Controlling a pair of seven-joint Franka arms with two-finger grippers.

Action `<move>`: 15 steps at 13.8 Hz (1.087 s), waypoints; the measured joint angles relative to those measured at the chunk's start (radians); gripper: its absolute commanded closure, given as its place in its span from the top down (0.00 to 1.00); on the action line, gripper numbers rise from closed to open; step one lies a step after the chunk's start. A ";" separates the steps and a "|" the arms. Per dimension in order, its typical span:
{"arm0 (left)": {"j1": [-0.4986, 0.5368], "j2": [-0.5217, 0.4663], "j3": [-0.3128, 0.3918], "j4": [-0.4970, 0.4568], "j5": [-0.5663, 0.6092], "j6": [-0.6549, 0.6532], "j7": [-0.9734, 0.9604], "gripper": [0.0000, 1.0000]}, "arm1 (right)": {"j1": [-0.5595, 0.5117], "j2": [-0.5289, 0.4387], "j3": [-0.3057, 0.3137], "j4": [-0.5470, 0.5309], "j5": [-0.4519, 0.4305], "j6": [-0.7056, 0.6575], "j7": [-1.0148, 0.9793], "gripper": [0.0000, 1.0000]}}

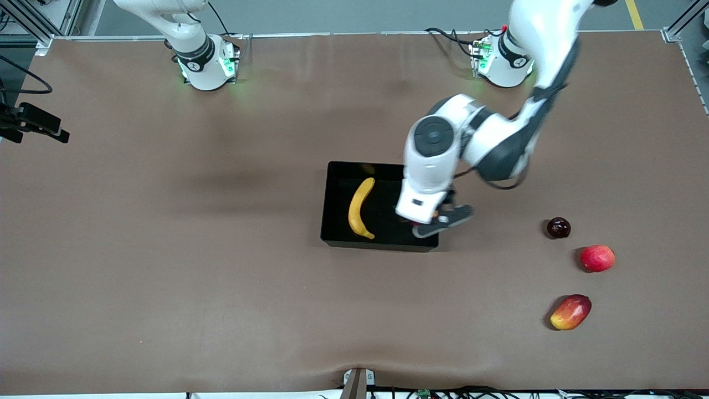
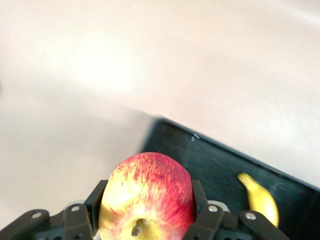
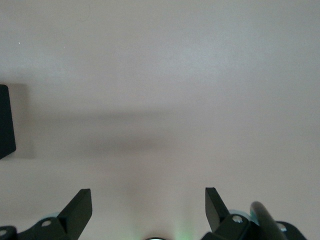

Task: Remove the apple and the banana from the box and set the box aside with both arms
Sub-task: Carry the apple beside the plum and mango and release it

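The black box [image 1: 334, 202] stands mid-table with the yellow banana [image 1: 360, 208] lying in it. My left gripper [image 1: 435, 221] hangs over the box's corner toward the left arm's end. In the left wrist view it [image 2: 148, 186] is shut on the red apple with yellow streaks [image 2: 150, 200], one finger on each side, and the box [image 2: 215, 165] and the banana's tip [image 2: 260, 197] lie below. The front view hides the apple under the hand. My right gripper [image 3: 147, 192] is open over bare table, and the right arm waits near its base.
Toward the left arm's end, nearer the front camera than the box, lie a dark red round fruit [image 1: 558, 228], a plain red round fruit [image 1: 597, 258] and a red-yellow mango [image 1: 570, 312]. The black device [image 1: 33, 124] at the table's edge in the front view is my right gripper, held well above the table.
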 measured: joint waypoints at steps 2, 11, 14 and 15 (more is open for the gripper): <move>0.095 -0.025 0.003 -0.002 0.000 -0.031 0.143 0.00 | 0.000 0.000 0.000 0.001 0.000 0.000 0.000 1.00; 0.410 0.118 0.009 -0.032 0.141 0.062 0.439 0.00 | 0.000 0.002 0.000 0.006 0.001 0.001 0.000 1.00; 0.483 0.198 0.009 -0.034 0.170 0.164 0.466 0.00 | 0.000 0.003 0.000 0.006 0.001 0.001 0.000 1.00; 0.506 0.222 0.009 -0.034 0.170 0.199 0.477 0.00 | 0.000 0.004 0.000 0.006 0.001 0.001 0.000 1.00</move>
